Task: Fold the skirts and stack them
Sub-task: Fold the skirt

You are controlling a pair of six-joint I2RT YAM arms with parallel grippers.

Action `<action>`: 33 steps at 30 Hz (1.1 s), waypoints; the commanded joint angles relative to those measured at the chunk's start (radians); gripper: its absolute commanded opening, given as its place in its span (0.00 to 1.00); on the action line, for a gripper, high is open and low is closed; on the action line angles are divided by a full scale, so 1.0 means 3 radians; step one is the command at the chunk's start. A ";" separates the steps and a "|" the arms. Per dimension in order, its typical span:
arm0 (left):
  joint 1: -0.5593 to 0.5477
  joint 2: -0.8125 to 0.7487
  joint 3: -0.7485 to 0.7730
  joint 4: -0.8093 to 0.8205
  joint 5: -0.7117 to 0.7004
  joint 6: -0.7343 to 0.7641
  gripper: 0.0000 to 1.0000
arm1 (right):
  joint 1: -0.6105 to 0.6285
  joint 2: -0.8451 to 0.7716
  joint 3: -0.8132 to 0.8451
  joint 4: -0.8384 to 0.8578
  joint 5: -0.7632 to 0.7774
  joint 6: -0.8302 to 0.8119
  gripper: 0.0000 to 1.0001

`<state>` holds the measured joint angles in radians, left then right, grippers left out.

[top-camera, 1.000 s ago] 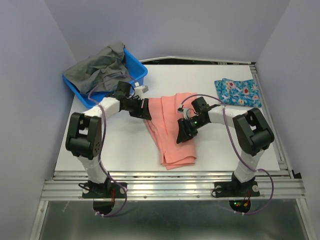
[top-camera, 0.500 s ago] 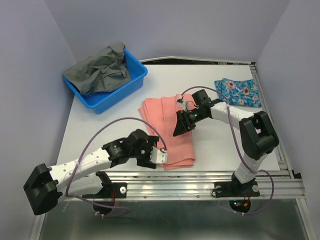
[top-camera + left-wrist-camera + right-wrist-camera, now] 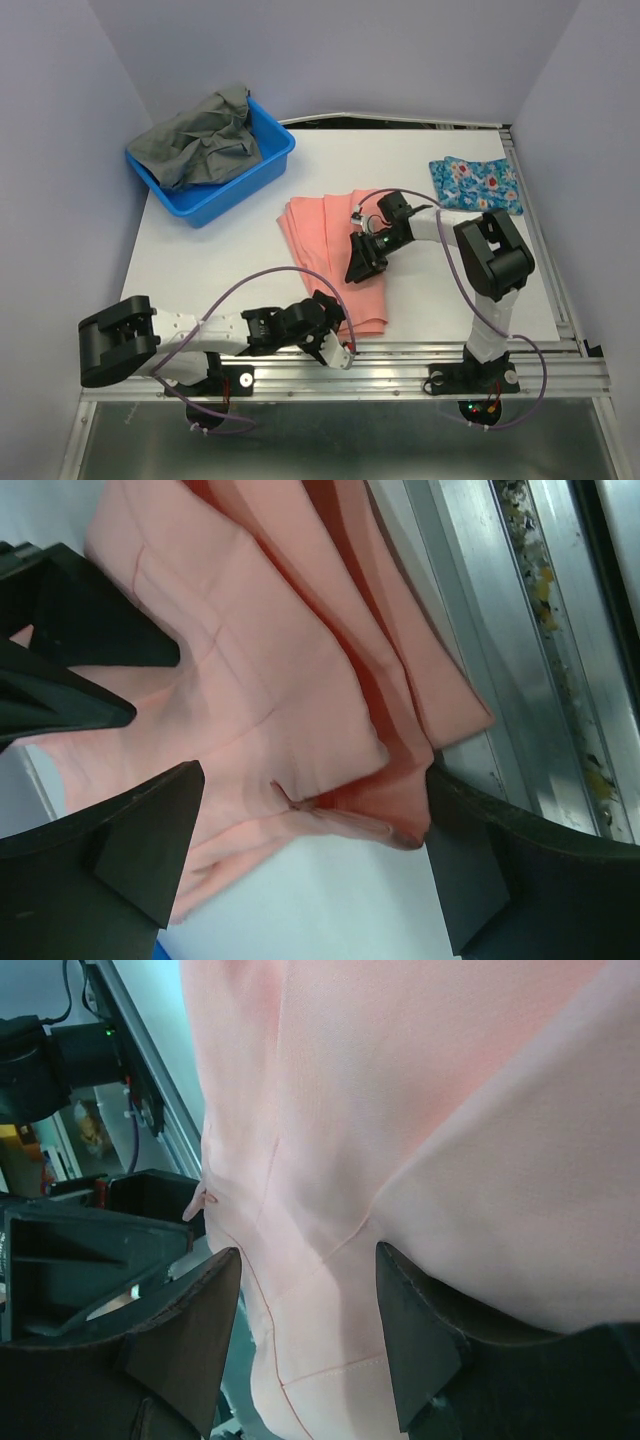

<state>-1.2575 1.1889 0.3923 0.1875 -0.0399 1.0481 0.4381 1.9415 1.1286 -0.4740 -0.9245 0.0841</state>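
The pink skirt (image 3: 322,240) lies mid-surface (image 3: 230,260), near hem at the front edge. My left hand (image 3: 336,338) straddles that hem corner, fingers spread, ready to pinch. My right hand (image 3: 360,264), also spread, rests on the middle, probably as an anchor. The blue skirt (image 3: 478,185) lies folded far right.

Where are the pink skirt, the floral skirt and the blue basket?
pink skirt (image 3: 315,235), top external view, its flat far-left part.
floral skirt (image 3: 478,185), top external view, middle of the folded cloth.
blue basket (image 3: 245,185), top external view, its near side wall.
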 commanded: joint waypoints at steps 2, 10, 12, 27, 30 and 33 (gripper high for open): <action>-0.0062 0.0230 -0.0055 0.0515 0.0096 0.0264 0.98 | 0.0017 0.0216 -0.0111 0.0174 0.0136 0.0032 0.62; -0.0098 0.0005 0.0011 0.0006 0.0521 0.0341 0.99 | 0.0089 0.0227 -0.0326 0.0174 0.0162 -0.0040 0.62; -0.0124 -0.0051 0.0047 -0.0199 0.0578 0.0260 0.99 | 0.0089 0.0247 -0.0321 0.0169 0.0187 -0.0050 0.61; -0.0446 0.0352 0.0109 0.0114 0.0241 -0.0216 0.99 | 0.0089 0.0293 -0.0326 0.0153 0.0239 -0.0045 0.61; -0.0599 0.0556 0.0007 0.0600 -0.0260 -0.0293 0.90 | 0.0089 0.0293 -0.0341 0.0138 0.0223 -0.0055 0.60; -0.0640 0.0664 -0.0019 0.0943 -0.0654 -0.0349 0.73 | 0.0120 0.0278 -0.0382 0.0118 0.0193 -0.0101 0.57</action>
<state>-1.4322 1.3499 0.4168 0.2794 -0.0383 0.9817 0.4465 1.9717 1.0706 -0.4099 -1.0161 0.1104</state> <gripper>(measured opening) 0.840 0.578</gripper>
